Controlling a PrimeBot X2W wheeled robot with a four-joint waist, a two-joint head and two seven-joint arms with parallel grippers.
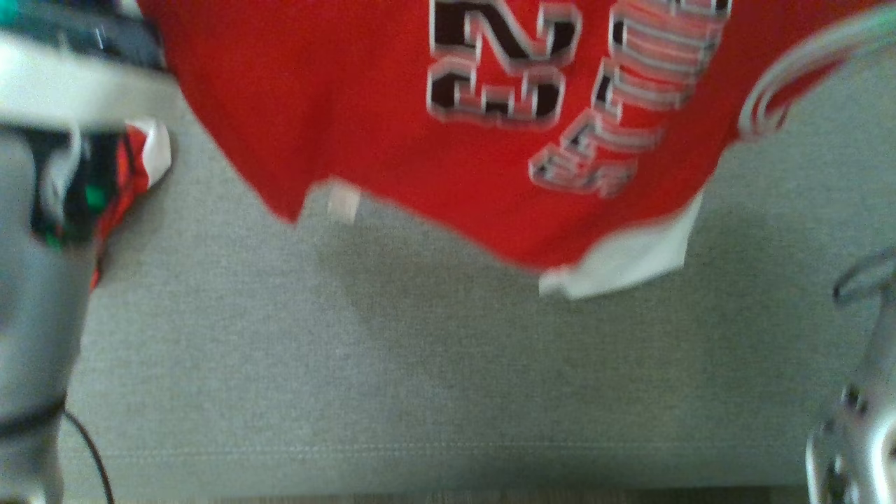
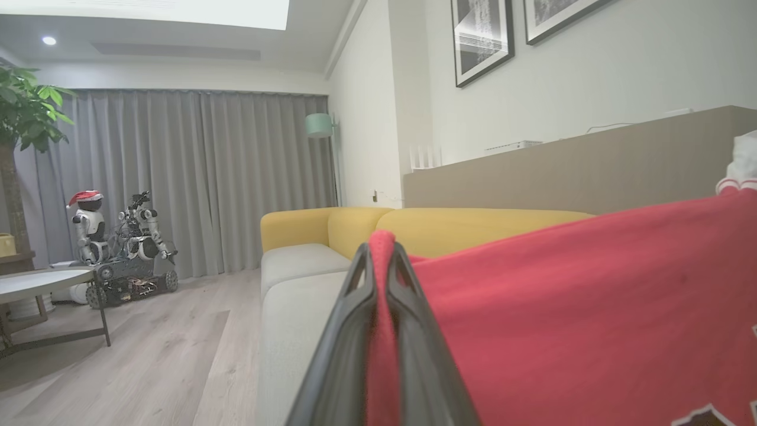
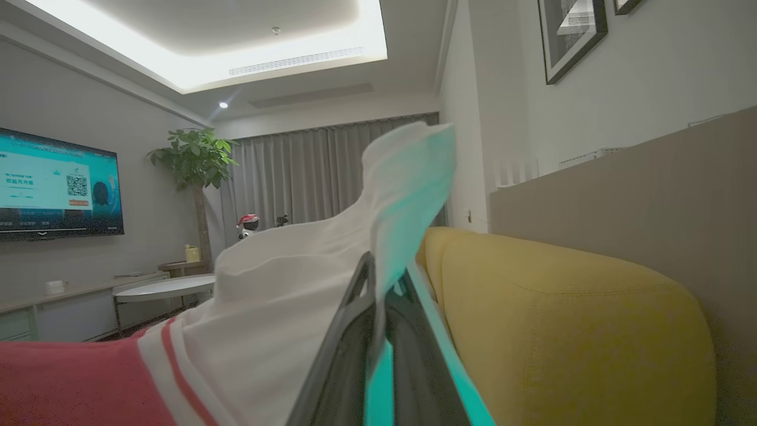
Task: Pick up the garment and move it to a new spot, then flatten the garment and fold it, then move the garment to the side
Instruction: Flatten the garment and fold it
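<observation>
The garment [image 1: 364, 105] is a red jersey with black and white lettering and white trim. It hangs above the grey sofa seat [image 1: 420, 378], its lower edge free. In the left wrist view my left gripper [image 2: 381, 254] is shut on a red fold of the garment [image 2: 591, 307], which spreads away to the right. In the right wrist view my right gripper [image 3: 384, 272] is shut on the garment's white sleeve part [image 3: 295, 296], which bunches up over the fingers [image 3: 349, 331]. Pale arm parts show blurred at the left [image 1: 35, 315] and lower right [image 1: 854, 434] of the head view.
The sofa has a yellow backrest [image 2: 473, 228] and grey cushions [image 2: 295, 307]. A round low table [image 2: 41, 284], a wheeled robot [image 2: 124, 254], a plant [image 3: 195, 160] and a wall screen [image 3: 56, 189] stand across the wooden floor.
</observation>
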